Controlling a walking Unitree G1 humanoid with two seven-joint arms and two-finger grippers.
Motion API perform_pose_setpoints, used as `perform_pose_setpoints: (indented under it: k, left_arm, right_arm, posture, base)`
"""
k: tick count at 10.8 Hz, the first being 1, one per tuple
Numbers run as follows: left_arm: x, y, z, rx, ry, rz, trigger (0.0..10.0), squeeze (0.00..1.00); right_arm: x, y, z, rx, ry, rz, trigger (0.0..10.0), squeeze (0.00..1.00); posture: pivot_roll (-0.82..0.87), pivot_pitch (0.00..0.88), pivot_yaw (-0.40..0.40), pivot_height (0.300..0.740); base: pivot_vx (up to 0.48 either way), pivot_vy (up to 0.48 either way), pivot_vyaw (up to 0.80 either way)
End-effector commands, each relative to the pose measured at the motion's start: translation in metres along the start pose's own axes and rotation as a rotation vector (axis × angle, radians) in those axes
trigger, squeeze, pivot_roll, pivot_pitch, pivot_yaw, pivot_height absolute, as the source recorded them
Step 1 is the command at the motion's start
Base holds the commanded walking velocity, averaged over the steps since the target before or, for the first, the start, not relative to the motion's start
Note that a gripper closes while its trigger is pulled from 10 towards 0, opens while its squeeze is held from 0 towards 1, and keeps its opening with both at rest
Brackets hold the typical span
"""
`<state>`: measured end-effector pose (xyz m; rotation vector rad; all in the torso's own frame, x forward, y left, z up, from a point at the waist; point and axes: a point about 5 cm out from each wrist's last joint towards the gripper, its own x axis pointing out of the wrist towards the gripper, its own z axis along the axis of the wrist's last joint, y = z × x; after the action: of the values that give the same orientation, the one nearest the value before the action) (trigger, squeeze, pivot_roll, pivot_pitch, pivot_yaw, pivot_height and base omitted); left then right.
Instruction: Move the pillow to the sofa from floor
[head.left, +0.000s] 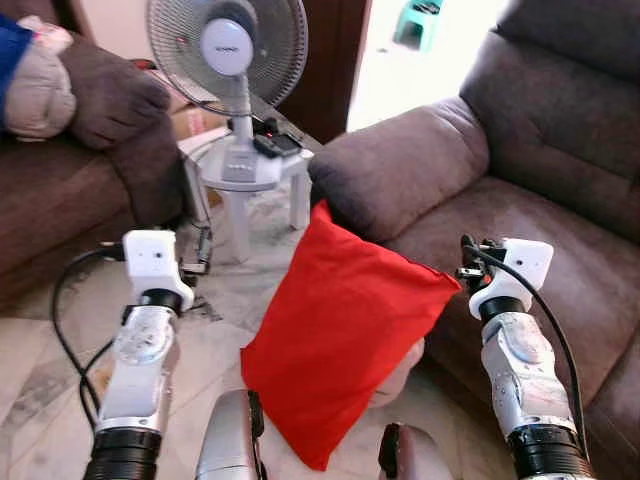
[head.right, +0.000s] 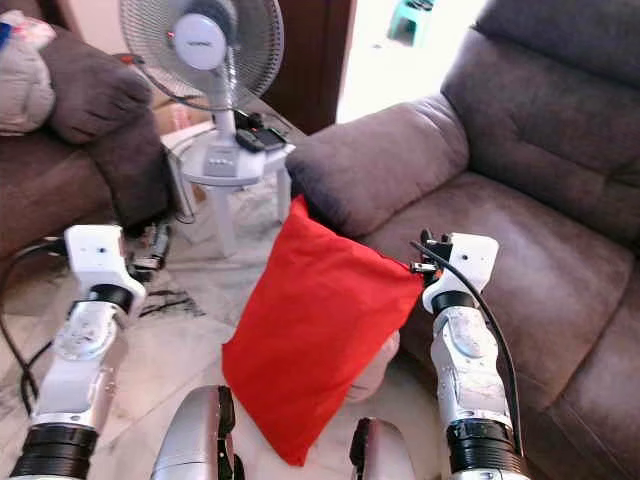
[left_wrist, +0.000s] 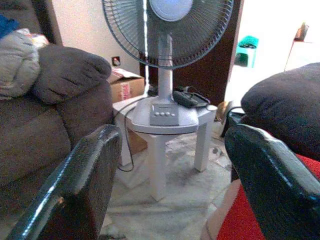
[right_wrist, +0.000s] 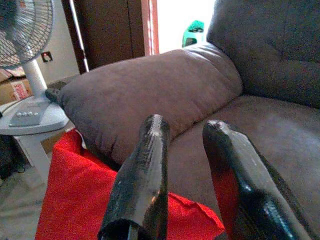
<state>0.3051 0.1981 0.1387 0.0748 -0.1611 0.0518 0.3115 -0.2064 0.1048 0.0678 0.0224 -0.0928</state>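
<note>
— Where is the red pillow (head.left: 340, 335) sitting now?

— It is standing tilted on one corner between the two silver arms, in front of the robot. Its top corner is leaning against the armrest (head.left: 400, 170) of the grey-brown sofa (head.left: 560, 180), and its lower corner is hanging near the marble floor (head.left: 40, 370). I cannot tell if it is touching the floor.

— Is the right claw (right_wrist: 187, 150) holding it?

— In the right wrist view the two black fingers are standing a little apart, with a gap between them, and they are pointing over the pillow toward the sofa seat. Red cloth is lying just under them. From the head views the right corner of the pillow is reaching the right wrist, but I cannot tell if something is pinching it.

— And the left claw (left_wrist: 170, 165)?

— Its fingers are spread wide and are gripping nothing. They are looking toward a small white table (left_wrist: 165, 135) with a standing fan (left_wrist: 167, 30) and a dark remote (left_wrist: 186, 98) on it. The pillow is showing just beside one finger.

— What else is around?

— A second sofa (head.left: 70, 190) is on the robot's left, with a bundle of clothes (head.left: 35, 85) on it. A cardboard box (left_wrist: 127, 87) is sitting behind the table.
</note>
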Motion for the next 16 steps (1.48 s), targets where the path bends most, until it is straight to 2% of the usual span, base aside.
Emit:
perform_pose_setpoints:
  k: [1,3,6,13,15,16]
  left_arm:
    - [0.002,-0.003,-0.001,0.016,0.023,-0.02,10.0,0.0]
    - [0.002,-0.004,-0.002,0.023,0.034,-0.03,10.0,0.0]
    - [0.001,-0.009,-0.005,0.018,0.048,-0.044,10.0,0.0]
    - [0.002,-0.01,-0.006,0.02,0.059,-0.061,10.0,0.0]
    - [0.003,-0.013,-0.007,0.019,0.07,-0.081,10.0,0.0]
    - [0.003,-0.013,-0.006,0.013,0.07,-0.085,10.0,0.0]
  right_arm:
    - [0.0,0.0,0.001,-0.025,0.003,0.0,10.0,0.0]
    - [0.0,0.0,0.003,-0.026,-0.007,-0.002,10.0,0.0]
    - [0.001,-0.001,0.002,0.015,0.0,-0.017,10.0,0.0]
    - [0.001,0.0,-0.004,-0.003,0.035,-0.024,10.0,0.0]
    - [0.001,0.001,-0.011,0.018,0.083,-0.025,10.0,0.0]
    - [0.005,0.003,-0.015,0.069,0.14,-0.041,10.0,1.0]
  posture:
    - [0.07,0.031,-0.074,0.578]
    - [0.07,0.03,-0.074,0.578]
    - [0.07,0.031,-0.073,0.578]
    - [0.07,0.035,-0.071,0.578]
    - [0.07,0.043,-0.07,0.578]
    - [0.07,0.053,-0.072,0.578]
  base:
    - [0.0,0.0,0.0]
    - [0.159,0.0,0.8]
    - [0.321,0.0,0.0]
    - [0.321,0.0,0.0]
    - [0.0,0.0,0.0]
    - [0.0,0.0,0.0]
